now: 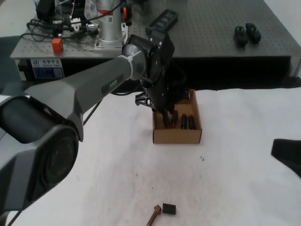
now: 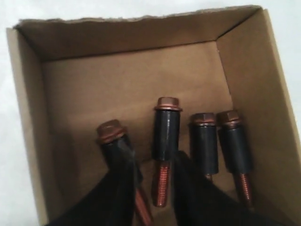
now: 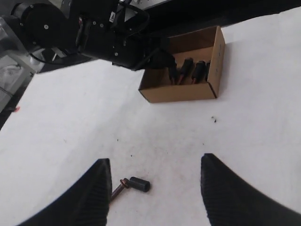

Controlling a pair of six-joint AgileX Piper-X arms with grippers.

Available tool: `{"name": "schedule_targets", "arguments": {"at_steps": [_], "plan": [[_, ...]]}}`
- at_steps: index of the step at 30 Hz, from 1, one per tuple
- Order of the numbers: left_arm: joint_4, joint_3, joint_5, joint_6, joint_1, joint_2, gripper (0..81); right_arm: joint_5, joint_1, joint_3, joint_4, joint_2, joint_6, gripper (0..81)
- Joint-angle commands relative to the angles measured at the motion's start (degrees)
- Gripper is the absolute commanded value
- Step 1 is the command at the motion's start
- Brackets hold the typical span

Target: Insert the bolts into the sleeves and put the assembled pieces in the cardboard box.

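The cardboard box [image 1: 177,135] stands on the white cloth with several assembled pieces lying in it. My left gripper [image 1: 164,110] reaches down into the box. Its fingers [image 2: 117,188] stand open on either side of one copper bolt in a black sleeve [image 2: 164,136], which rests on the box floor [image 2: 94,89]. Another assembled piece [image 2: 112,134] lies partly under one finger, and two more [image 2: 218,141] lie beside them. A loose copper bolt [image 3: 118,189] and a black sleeve [image 3: 139,184] lie side by side on the cloth, just ahead of my open right gripper [image 3: 155,160]. That bolt [image 1: 153,216] and sleeve [image 1: 169,208] sit near the front edge.
Behind the cloth is a dark perforated bench [image 1: 211,28] with cables, an orange block [image 1: 57,44], a black strip [image 1: 162,20] and two dark green parts [image 1: 247,34]. The left arm's long grey link [image 1: 80,92] crosses from the near left. White cloth [image 1: 244,188] lies open right of the box.
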Motion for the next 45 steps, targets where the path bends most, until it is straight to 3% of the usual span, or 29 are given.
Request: {"name": "schedule_targets", "arguments": {"at_steps": [1, 6, 14, 22, 33, 40, 45], "plan": [[-0.2, -1.0, 0.9, -1.3, 0.0, -2.1, 20.6, -1.7, 1.4, -0.3, -0.6, 6.0, -3.7, 41.9], [-0.2, -1.0, 0.8, -1.2, 0.9, -7.3, 20.6, -0.1, 7.1, -4.8, 1.3, 17.8, -11.5, 41.9], [1.9, -0.3, -7.0, 8.2, 4.2, -24.4, 20.4, 12.3, 23.8, -20.2, 8.8, 49.2, -27.5, 41.9], [3.7, 16.3, -8.2, 11.0, 9.3, -43.5, 20.4, 22.1, 34.4, -32.6, 12.0, 69.9, -37.1, 41.9], [1.8, 40.5, -8.2, 12.2, 9.7, -62.4, 20.4, 25.1, 38.7, -36.1, 9.7, 79.1, -38.6, 40.8], [2.8, 44.8, -8.2, 13.3, 9.7, -64.8, 20.4, 25.4, 38.8, -36.1, 8.1, 80.5, -38.6, 22.7], [4.2, 44.8, -8.2, 14.4, 9.7, -64.8, 20.4, 24.9, 38.8, -36.1, 7.5, 80.6, -38.6, 14.3]]}}
